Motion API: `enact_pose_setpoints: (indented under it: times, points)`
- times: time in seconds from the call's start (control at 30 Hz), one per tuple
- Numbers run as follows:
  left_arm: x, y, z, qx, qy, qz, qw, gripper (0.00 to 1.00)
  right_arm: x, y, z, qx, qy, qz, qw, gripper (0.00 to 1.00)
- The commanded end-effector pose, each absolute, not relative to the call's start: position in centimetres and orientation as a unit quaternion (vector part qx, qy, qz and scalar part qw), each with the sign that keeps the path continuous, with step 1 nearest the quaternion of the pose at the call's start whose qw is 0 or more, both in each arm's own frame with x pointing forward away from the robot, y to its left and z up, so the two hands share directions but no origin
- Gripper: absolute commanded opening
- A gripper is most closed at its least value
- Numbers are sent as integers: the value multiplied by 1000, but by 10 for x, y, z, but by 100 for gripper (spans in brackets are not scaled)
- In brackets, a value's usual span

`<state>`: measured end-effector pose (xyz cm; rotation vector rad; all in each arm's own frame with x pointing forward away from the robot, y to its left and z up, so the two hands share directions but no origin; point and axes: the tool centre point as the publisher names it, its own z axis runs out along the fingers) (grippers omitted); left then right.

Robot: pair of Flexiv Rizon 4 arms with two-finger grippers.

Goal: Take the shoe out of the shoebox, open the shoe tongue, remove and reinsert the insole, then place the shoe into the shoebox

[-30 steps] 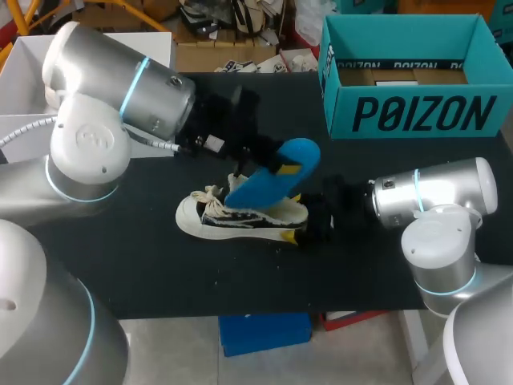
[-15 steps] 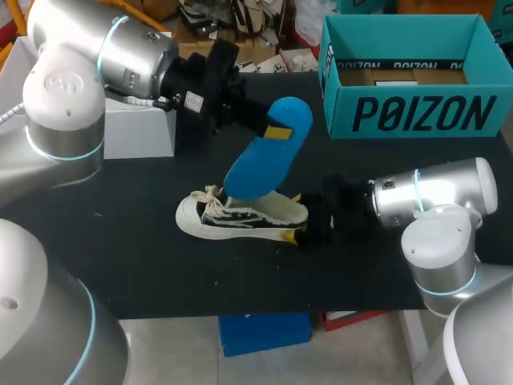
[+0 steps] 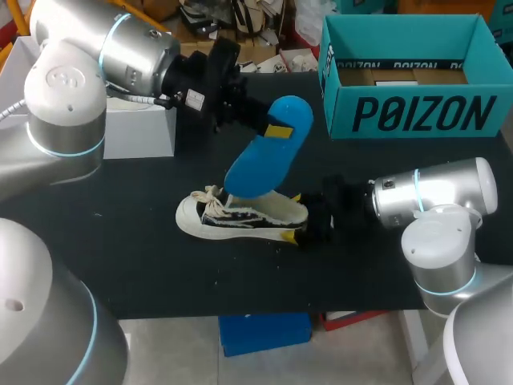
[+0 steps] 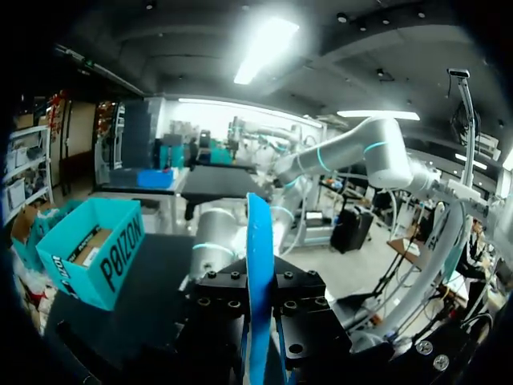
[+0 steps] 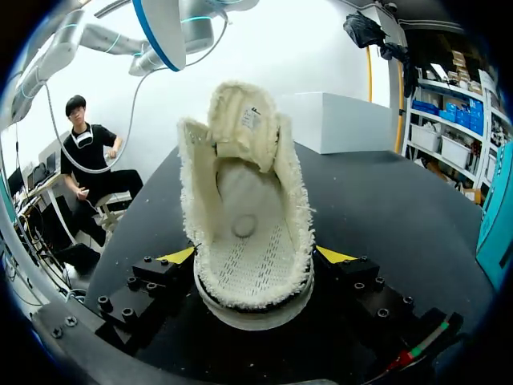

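The shoe [image 3: 240, 218] lies on its sole in the middle of the black tabletop [image 3: 120, 241], well apart from the teal shoebox [image 3: 413, 72] at the far right corner. It is a low cream sneaker with a dark side panel, white laces and frayed edges. The right wrist view looks into it from the heel: the tongue stands up, the collar is fuzzy, and the bare perforated footbed shows. The right gripper [image 5: 256, 265] is clamped on the heel, one yellow tip against each side. The blue insole [image 3: 268, 148] hangs tilted above the shoe, its lower end over the laces; whether it touches them cannot be told. The left gripper [image 4: 258, 321] pinches the insole's upper end, which stands edge-on between its fingers.
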<state>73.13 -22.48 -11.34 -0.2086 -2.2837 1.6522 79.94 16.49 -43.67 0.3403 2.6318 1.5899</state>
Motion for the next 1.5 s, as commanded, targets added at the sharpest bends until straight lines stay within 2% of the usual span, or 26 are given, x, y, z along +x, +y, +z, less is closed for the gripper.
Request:
enact_pose_setpoints:
  times: [0.03, 0.33, 0.4, 0.87, 1.1, 1.5]
  points:
    - [731, -230, -103, -22, -774, 612, 161, 0, 799, 166, -438, 111, 851, 513, 24, 0]
    - [735, -239, -58, 79, -723, 658, 192, 0, 799, 166, -438, 111, 851, 513, 24, 0]
    - [736, -239, -45, 83, -716, 669, 179, 0, 799, 166, -438, 111, 851, 513, 24, 0]
    - [735, -239, 45, 110, -648, 723, 211, 0, 799, 166, -438, 111, 851, 513, 24, 0]
    - [723, -241, 67, 96, -635, 733, 225, 0, 799, 166, -438, 111, 851, 513, 24, 0]
    - [720, -241, 72, 96, -632, 732, 234, 0, 799, 166, -438, 111, 851, 513, 24, 0]
